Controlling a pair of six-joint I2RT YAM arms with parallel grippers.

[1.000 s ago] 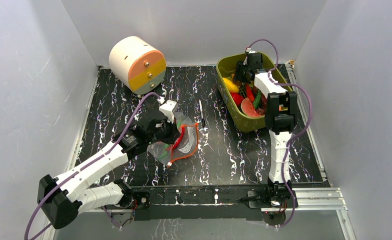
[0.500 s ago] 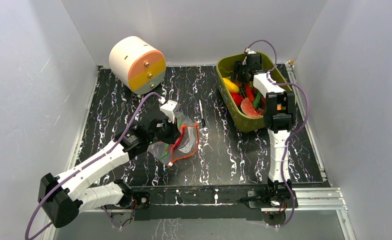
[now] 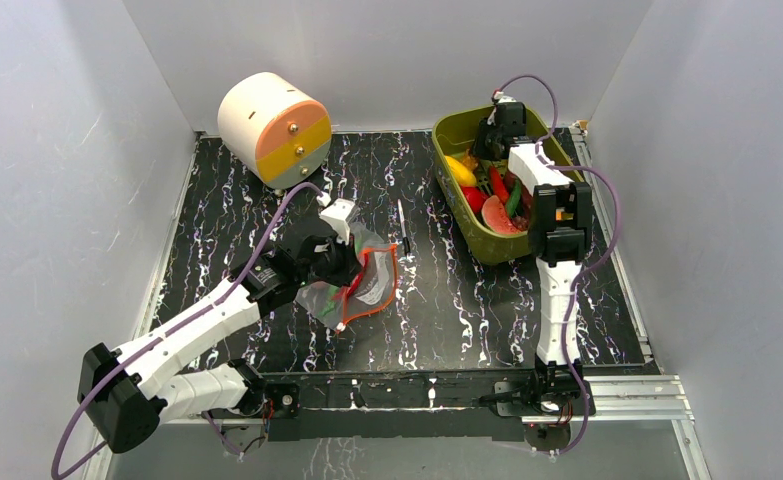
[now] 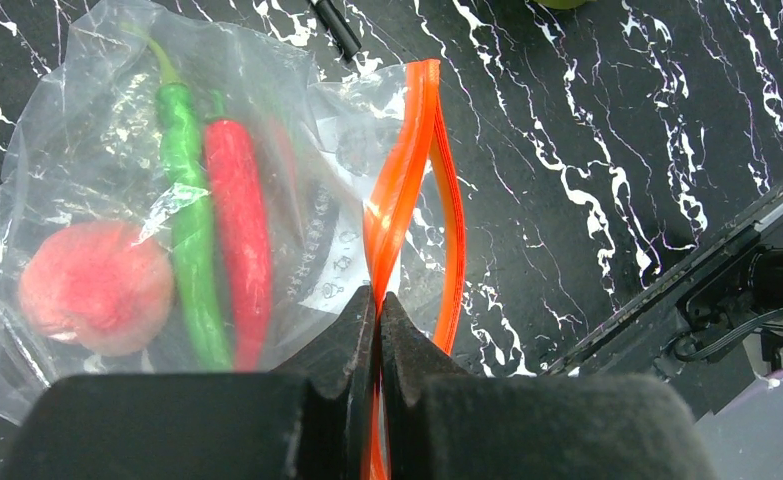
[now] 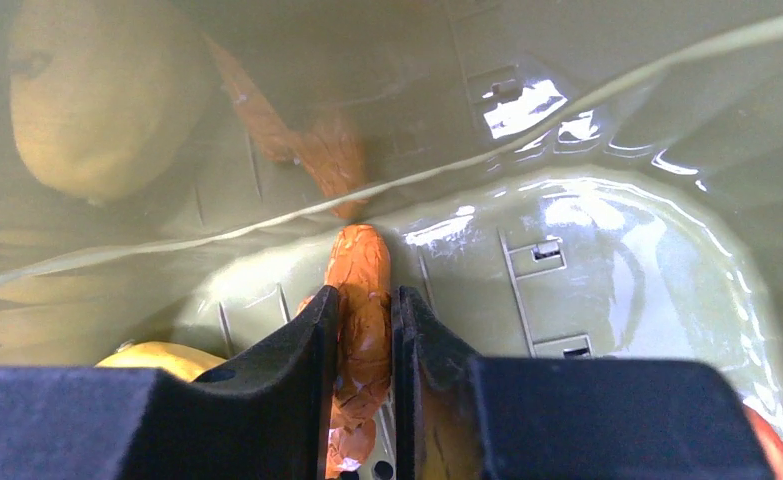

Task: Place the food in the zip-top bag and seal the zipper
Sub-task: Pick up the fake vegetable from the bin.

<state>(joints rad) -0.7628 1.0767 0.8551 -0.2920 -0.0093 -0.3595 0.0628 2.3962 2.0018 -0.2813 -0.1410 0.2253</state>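
Observation:
The clear zip-top bag lies on the black marbled table, mouth toward the right. In the left wrist view it holds a pink peach, a green pepper and a red chili. My left gripper is shut on the orange-red zipper, whose two strips stand apart beyond the jaws. My right gripper is inside the olive-green tub, shut on a wrinkled orange piece of food. A yellow piece lies by its left finger.
The tub also holds red, green and yellow toy food. A thin black stick lies between bag and tub. A cream round drawer unit stands at the back left. White walls close in on three sides.
My right gripper has shifted slightly toward the tub's far end. My left gripper and the bag have barely moved.

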